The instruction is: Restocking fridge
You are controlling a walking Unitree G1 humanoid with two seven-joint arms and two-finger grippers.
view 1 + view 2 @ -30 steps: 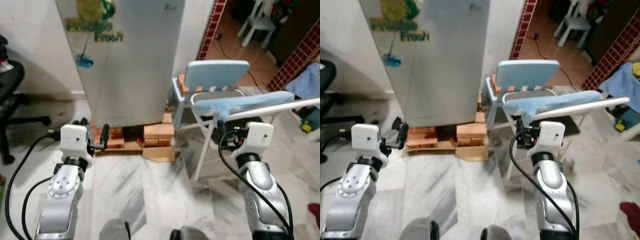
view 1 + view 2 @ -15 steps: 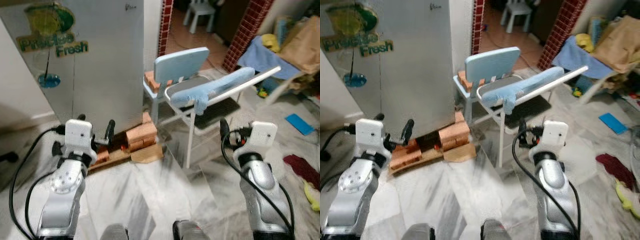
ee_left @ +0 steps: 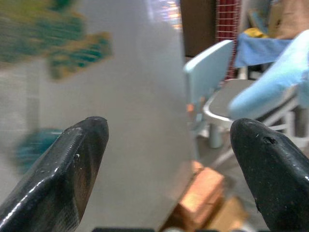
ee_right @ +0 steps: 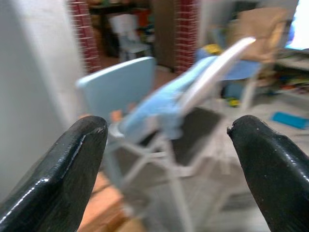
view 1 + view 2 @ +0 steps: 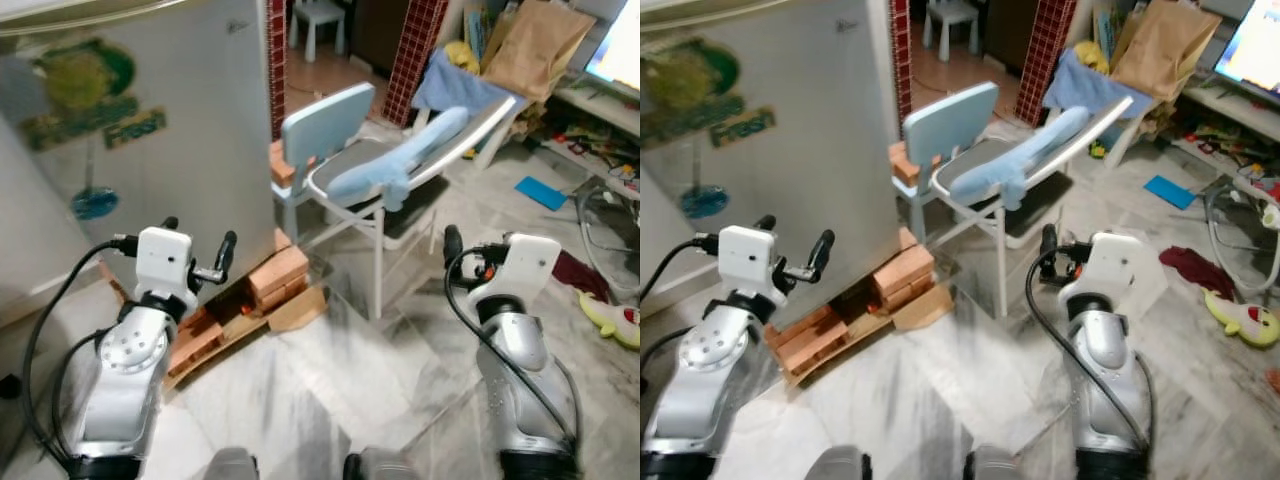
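My left hand (image 3: 169, 164) is raised in front of me with its two black fingers (image 3: 63, 169) spread wide and nothing between them, pointing at the grey side of the fridge (image 5: 150, 130). My right hand (image 4: 169, 159) is up at the same height, its fingers (image 4: 275, 164) also spread and empty, aimed toward the light blue chair (image 5: 320, 125) and the folding frame draped with a blue cloth (image 5: 400, 165) just beside it. The fridge stands ahead on my left, shut, with a green and yellow sticker (image 5: 85, 90) on its face, and it rests on a stack of bricks (image 5: 275, 280) and wooden boards (image 5: 210, 335) on the marble floor (image 5: 330, 400). The chair sits right beside the fridge's corner, with more bricks on its seat. Farther right I see a brown paper bag (image 5: 535, 45) leaning against the wall, a blue flat item (image 5: 543, 192), a dark red cloth (image 5: 1200, 270) and a yellow toy (image 5: 1245, 322) scattered on the floor. Past a red-tiled doorway (image 5: 420, 45) a small white chair (image 5: 318, 18) stands in the next room.
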